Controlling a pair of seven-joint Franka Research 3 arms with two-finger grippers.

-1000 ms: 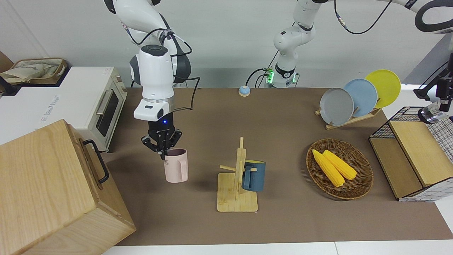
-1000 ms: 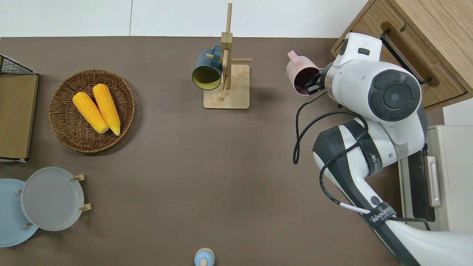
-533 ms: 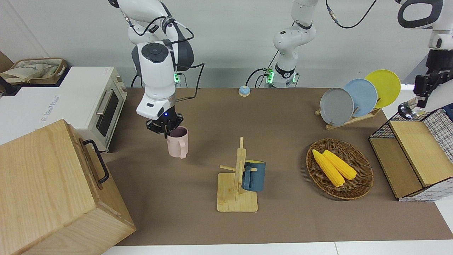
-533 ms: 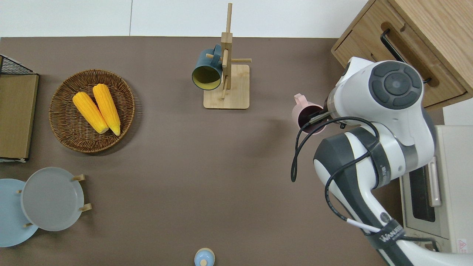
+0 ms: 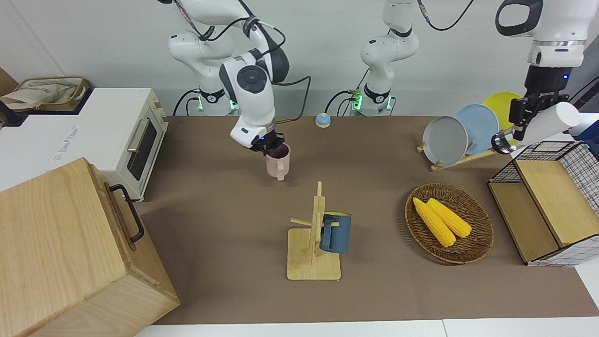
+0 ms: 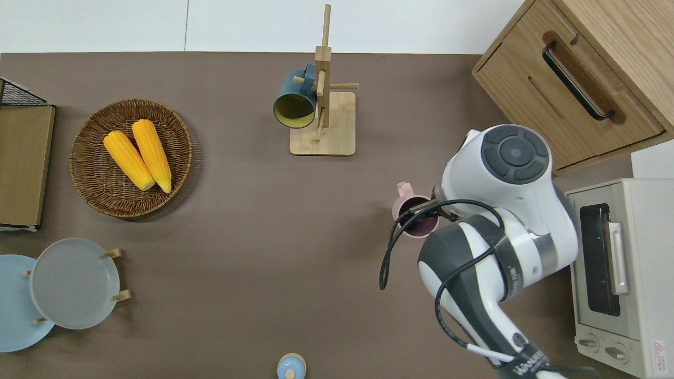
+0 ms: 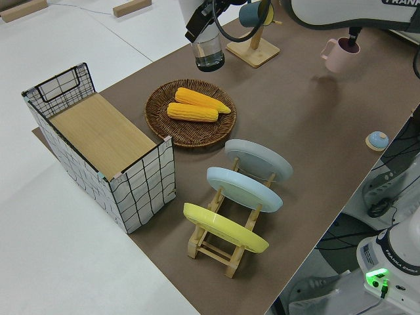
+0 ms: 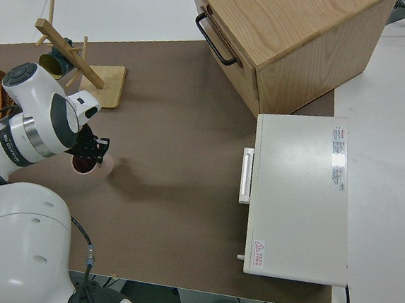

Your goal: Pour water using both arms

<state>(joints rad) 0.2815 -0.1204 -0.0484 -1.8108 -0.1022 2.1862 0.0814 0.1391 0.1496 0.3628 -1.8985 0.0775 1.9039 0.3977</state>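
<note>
My right gripper (image 5: 270,144) is shut on the rim of a pink mug (image 5: 278,164) and holds it upright in the air. The overhead view places this pink mug (image 6: 415,220) over the brown mat, between the mug rack and the toaster oven. It also shows in the right side view (image 8: 84,164). My left gripper (image 5: 526,114) is up at the left arm's end of the table, shut on a white cylinder with a clear end (image 5: 538,127). The left side view shows this cylinder (image 7: 209,52) with a clear lower part and a dark base. The left gripper lies outside the overhead view.
A wooden mug rack (image 6: 322,123) carries a dark blue mug (image 6: 294,102). A wicker basket (image 6: 95,189) holds two corn cobs (image 6: 138,153). Plates stand in a rack (image 5: 468,128) beside a wire basket (image 5: 545,206). A wooden drawer box (image 6: 574,79) and toaster oven (image 6: 616,273) flank the right arm.
The right gripper lowered the pink mug and carried it nearer to the robots and toward the table's middle. The left gripper brought the white cylinder inward.
</note>
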